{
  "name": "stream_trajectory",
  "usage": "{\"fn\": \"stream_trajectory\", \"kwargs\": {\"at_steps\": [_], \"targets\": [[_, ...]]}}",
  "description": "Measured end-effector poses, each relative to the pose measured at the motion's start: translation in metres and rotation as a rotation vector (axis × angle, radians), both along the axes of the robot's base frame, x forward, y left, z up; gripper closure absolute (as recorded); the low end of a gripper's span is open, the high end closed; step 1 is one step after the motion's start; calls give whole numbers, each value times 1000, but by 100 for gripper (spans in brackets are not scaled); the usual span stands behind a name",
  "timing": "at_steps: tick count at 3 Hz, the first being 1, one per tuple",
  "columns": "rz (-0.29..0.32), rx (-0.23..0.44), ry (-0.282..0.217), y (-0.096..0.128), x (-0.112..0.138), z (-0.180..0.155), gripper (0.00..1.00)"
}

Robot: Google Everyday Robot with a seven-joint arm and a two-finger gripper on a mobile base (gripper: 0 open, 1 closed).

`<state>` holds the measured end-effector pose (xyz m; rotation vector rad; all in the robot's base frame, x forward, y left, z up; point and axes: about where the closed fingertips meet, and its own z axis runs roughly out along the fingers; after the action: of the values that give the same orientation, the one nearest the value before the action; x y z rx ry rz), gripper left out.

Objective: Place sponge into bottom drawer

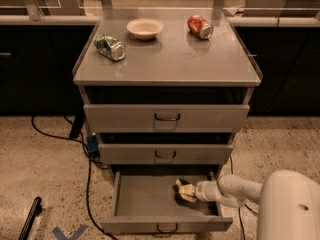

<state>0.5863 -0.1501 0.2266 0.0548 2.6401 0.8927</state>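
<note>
While my gripper (pixel 187 192) is at the sponge (pixel 182 188), just above the floor of the open bottom drawer (pixel 140 225), I judge placing nearly done, though I cannot tell whether the sponge is in its grip; next I must make sure it is let go, then withdraw.

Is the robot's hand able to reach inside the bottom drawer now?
Probably yes: the bottom drawer is pulled open and the hand is inside it, toward the right, with nothing blocking.

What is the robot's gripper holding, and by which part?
Cannot tell: the gripper is inside the open grey metal bottom drawer, at the green-and-yellow sponge.
</note>
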Motion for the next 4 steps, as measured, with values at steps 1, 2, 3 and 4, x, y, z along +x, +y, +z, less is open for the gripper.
{"fn": "stream_trajectory", "kwargs": {"at_steps": [1,2,3,4], "targets": [[-11,-8,82,5,15,-37,100],[-46,-29,152,4,25,-63,93],[-49,-34,155,2,26,-64,74],[-49,-34,155,2,26,-64,51]]}}
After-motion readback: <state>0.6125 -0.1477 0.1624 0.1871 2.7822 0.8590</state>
